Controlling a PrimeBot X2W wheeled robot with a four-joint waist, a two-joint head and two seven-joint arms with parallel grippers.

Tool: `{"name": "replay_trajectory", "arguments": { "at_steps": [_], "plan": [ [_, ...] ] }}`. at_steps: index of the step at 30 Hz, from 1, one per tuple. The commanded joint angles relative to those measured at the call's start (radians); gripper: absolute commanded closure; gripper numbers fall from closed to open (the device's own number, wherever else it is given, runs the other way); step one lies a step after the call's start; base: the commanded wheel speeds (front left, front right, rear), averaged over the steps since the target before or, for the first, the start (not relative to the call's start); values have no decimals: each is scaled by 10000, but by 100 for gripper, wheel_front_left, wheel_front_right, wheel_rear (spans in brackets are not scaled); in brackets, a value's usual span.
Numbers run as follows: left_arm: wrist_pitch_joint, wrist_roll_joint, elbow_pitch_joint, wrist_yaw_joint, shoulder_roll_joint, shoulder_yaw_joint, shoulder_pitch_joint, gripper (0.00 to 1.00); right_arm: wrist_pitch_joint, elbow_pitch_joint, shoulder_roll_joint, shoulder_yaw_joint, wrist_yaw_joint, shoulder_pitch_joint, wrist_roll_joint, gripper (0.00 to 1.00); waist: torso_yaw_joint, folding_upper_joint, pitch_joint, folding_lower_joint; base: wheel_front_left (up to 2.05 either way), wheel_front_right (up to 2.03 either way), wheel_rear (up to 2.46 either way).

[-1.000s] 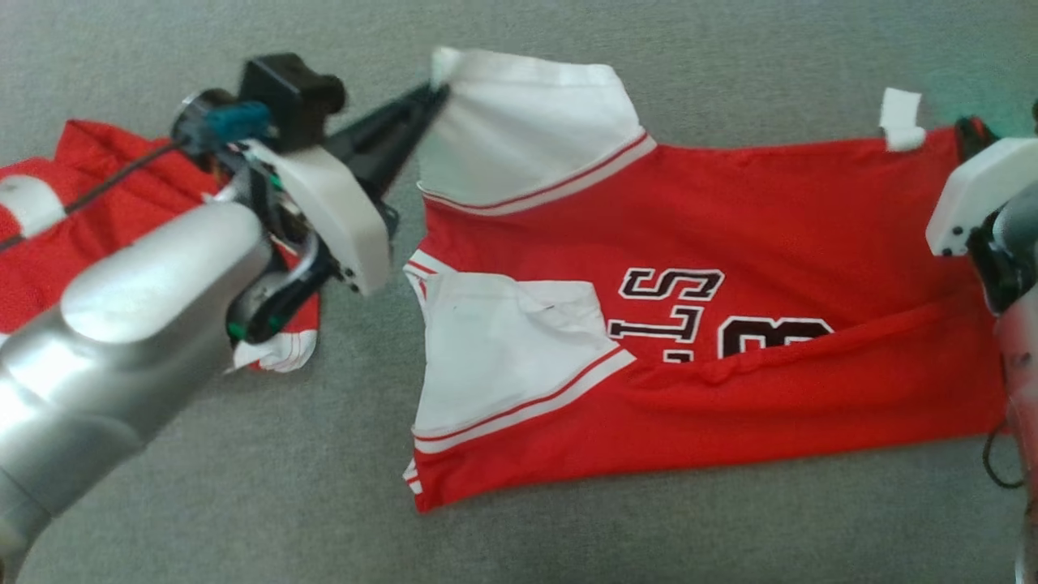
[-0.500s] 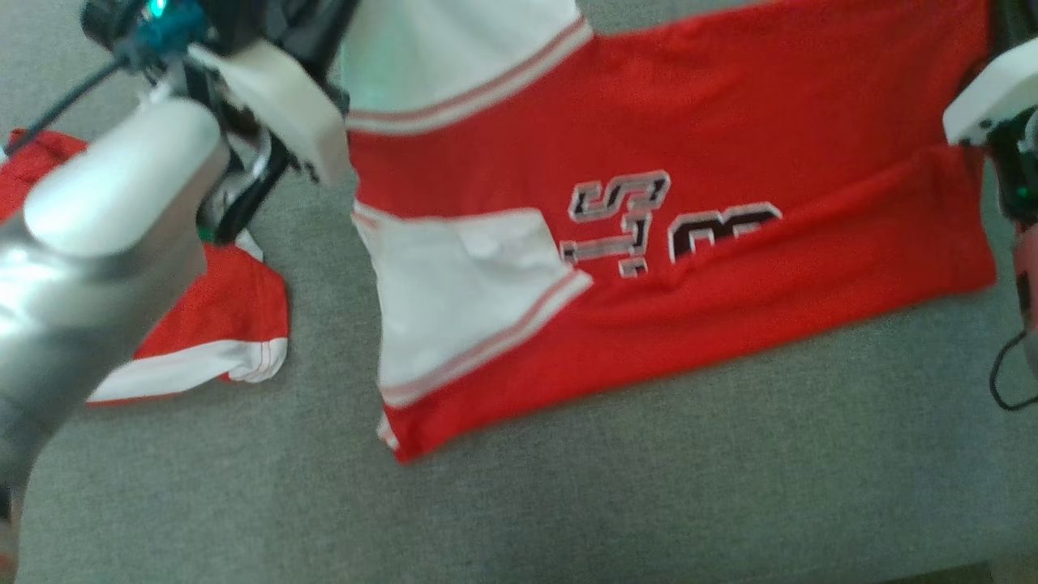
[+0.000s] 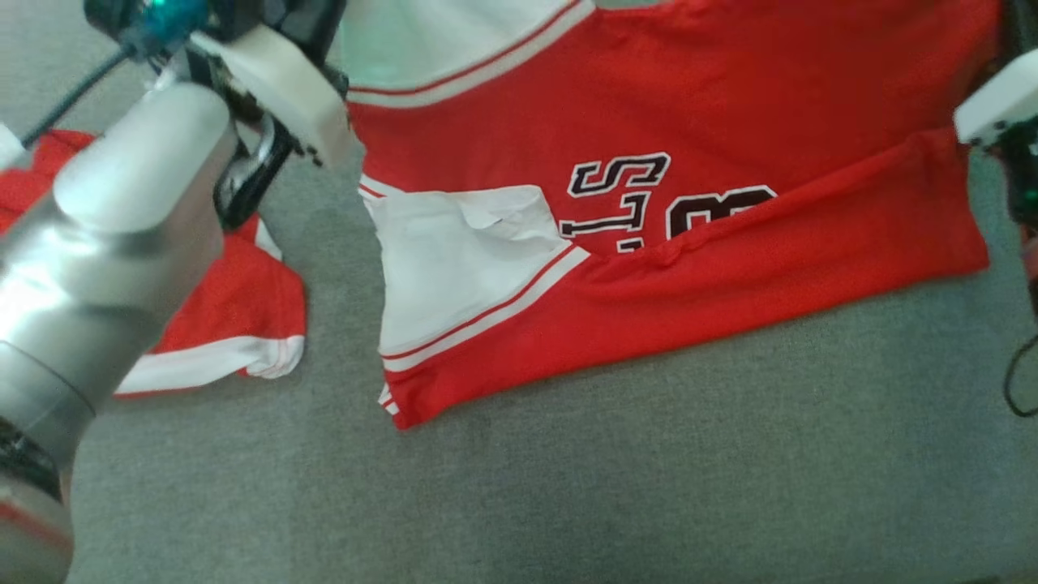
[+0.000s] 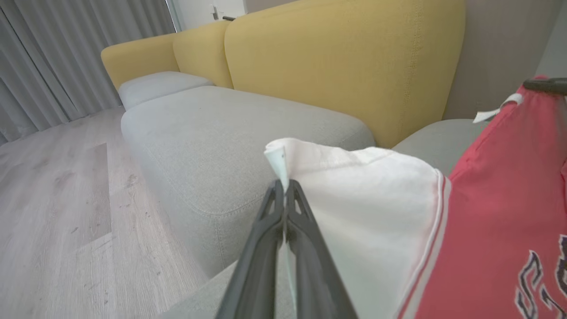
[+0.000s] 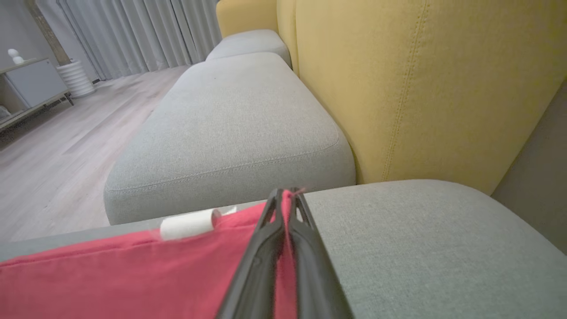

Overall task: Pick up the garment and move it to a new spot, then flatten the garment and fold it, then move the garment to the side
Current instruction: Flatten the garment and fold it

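Observation:
The garment (image 3: 730, 138) is a red jersey with white sleeves and dark lettering, spread across the grey seat cushion (image 3: 616, 478). Its far edge is lifted while the near part lies on the cushion. My left gripper (image 4: 283, 192) is shut on the tip of the white sleeve (image 4: 367, 212). My right gripper (image 5: 285, 197) is shut on the red hem corner of the garment (image 5: 133, 274), beside a small white tag (image 5: 188, 223). In the head view the left arm's wrist (image 3: 268, 73) is at the upper left and the right wrist (image 3: 1001, 101) at the right edge.
A second red and white garment (image 3: 219, 324) lies crumpled on the cushion at the left, under my left forearm (image 3: 105, 243). Yellow backrests (image 5: 421, 84) rise behind the cushions. Another grey seat cushion (image 5: 230, 119) and wooden floor (image 4: 57, 208) lie beyond.
The head view has shifted, so the garment sits higher in the picture. Both grippers still hold its far corners, whose edge now runs out past the top of the view.

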Motion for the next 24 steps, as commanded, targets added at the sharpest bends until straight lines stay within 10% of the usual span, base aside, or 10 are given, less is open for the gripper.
{"name": "replay_trajectory", "arguments": {
  "at_steps": [1,13,24],
  "plan": [
    [-52,19,-79,-30,253,286,-204,100,-70,-240,-203,110,-7,179,137,100,103,0,-145,-1,0,0,0],
    [1189,-941,-2624,-449,1210,-230,2085,100,843,-768,-1578,1234,-7,2028,2208,100,559,0,-1178,-1,0,0,0],
    [2863,-1031,-5902,342,2378,-452,3866,100,2357,-1497,-2963,2847,-7,3104,2744,100,667,0,-1403,-1,0,0,0]
  ]
}}
